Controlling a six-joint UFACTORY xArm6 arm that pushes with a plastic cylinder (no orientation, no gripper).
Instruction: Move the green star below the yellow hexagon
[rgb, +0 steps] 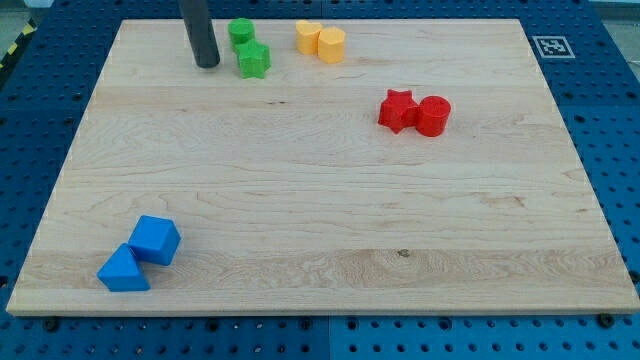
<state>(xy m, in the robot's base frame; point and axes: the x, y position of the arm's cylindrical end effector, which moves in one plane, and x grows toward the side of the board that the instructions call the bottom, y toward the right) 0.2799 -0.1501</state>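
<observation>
The green star (254, 60) lies near the view's top, left of centre, touching a green round block (240, 32) just above it. The yellow hexagon (331, 44) sits to the star's right, touching another yellow block (308, 36) on its left. My tip (208, 64) rests on the board just left of the green star, a small gap apart from it. The rod rises out of the view's top.
A red star (398, 110) and a red round block (434, 115) touch at the view's right of centre. A blue cube (155, 240) and a blue triangular block (123, 270) sit at the bottom left. The wooden board (320, 200) lies on a blue pegboard table.
</observation>
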